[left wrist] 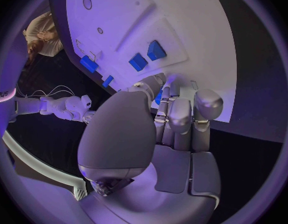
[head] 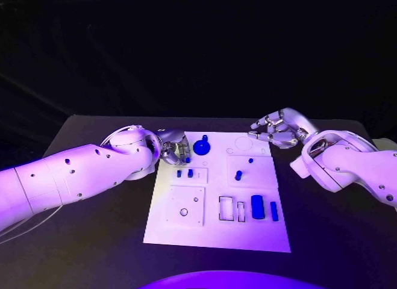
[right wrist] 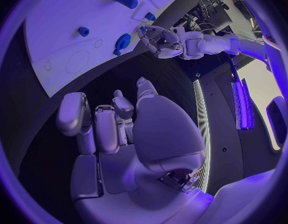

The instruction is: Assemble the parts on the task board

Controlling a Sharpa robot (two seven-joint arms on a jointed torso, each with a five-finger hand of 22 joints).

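Left hand [head: 172,149] fingertips behind its own wrist; small part [left wrist: 158,97] half hidden between fingers [left wrist: 179,115].

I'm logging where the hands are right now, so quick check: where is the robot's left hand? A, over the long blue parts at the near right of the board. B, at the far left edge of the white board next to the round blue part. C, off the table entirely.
B: in the head view the left hand sits at the far left edge of the task board, right beside the round blue part.
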